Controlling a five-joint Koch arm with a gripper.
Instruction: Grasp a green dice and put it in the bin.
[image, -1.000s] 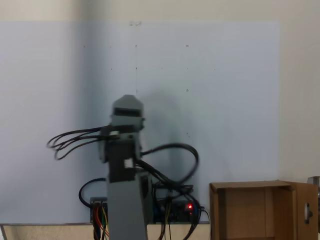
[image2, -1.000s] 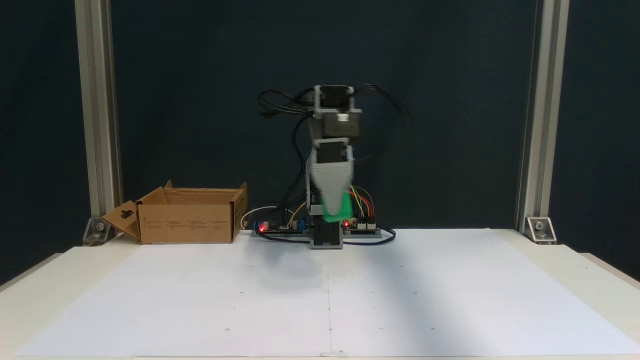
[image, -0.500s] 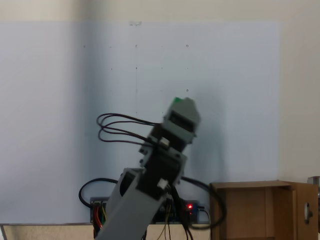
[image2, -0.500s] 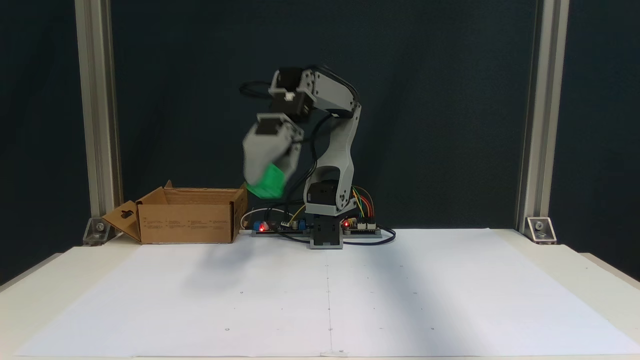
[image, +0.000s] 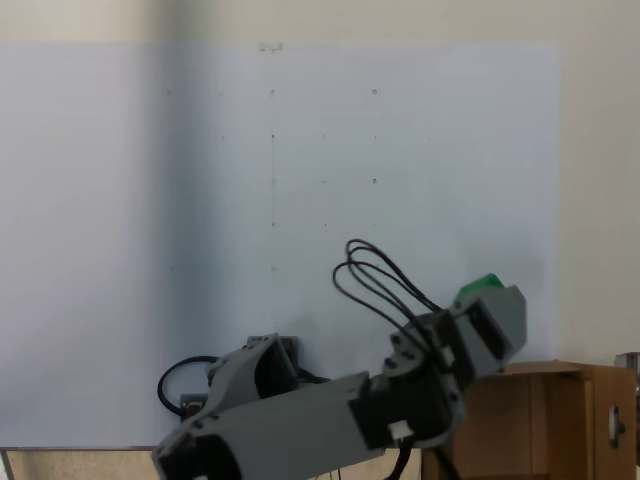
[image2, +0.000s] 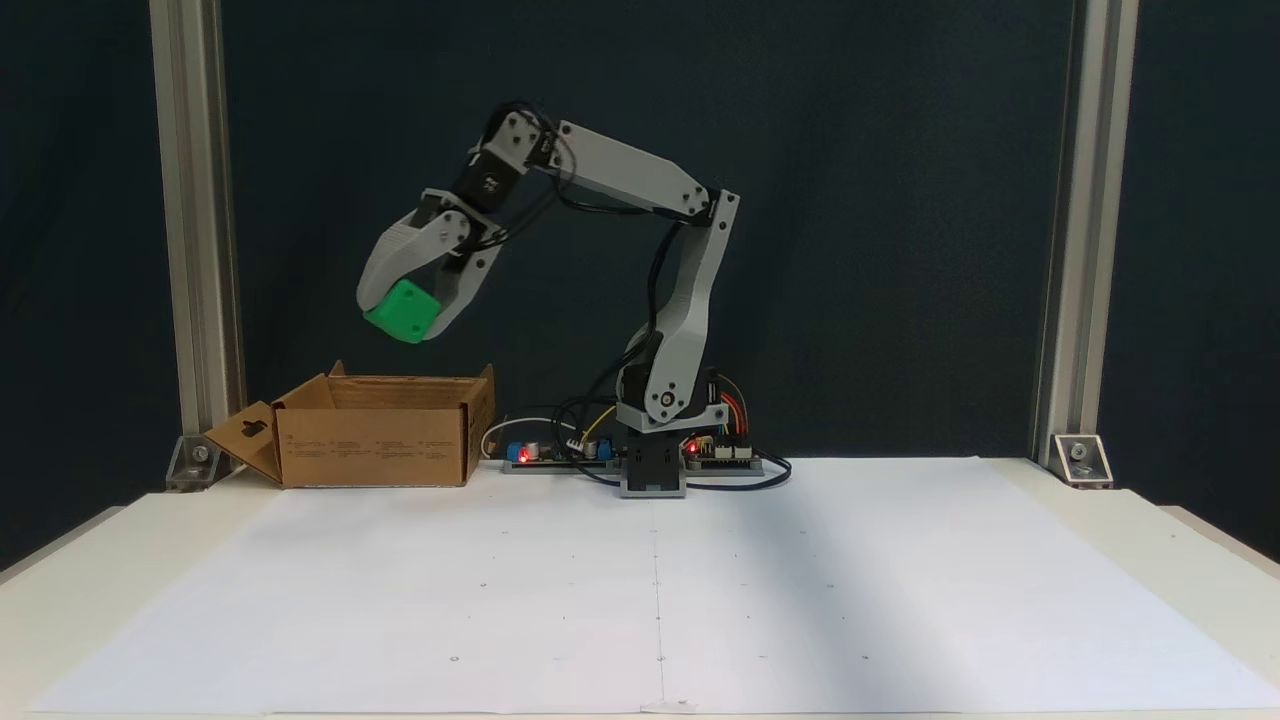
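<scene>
In a fixed view from the front, my gripper (image2: 408, 318) hangs in the upper left part of the frame, high in the air, and its two grey jaws are closed around the green dice (image2: 402, 311), one jaw on each side of it. The dice sits between the tips, a little tilted, and it touches nothing else. Below it, in the left middle of the frame, stands the bin (image2: 375, 432), a brown cardboard box with its flaps up, on the white table (image2: 660, 600). The dice is still in front of the bin's opening, toward its right half, and well clear of the rim. My arm (image2: 630, 185) reaches from its base (image2: 652, 470) in the centre of the frame up and then over to the left. In a fixed view from above, the arm lies across the bottom of the frame and the gripper (image: 492, 300) is at the lower right, with a green edge of the dice (image: 478, 287) showing at its top. The bin (image: 565, 420) is in the lower right corner there, partly covered by the arm.
</scene>
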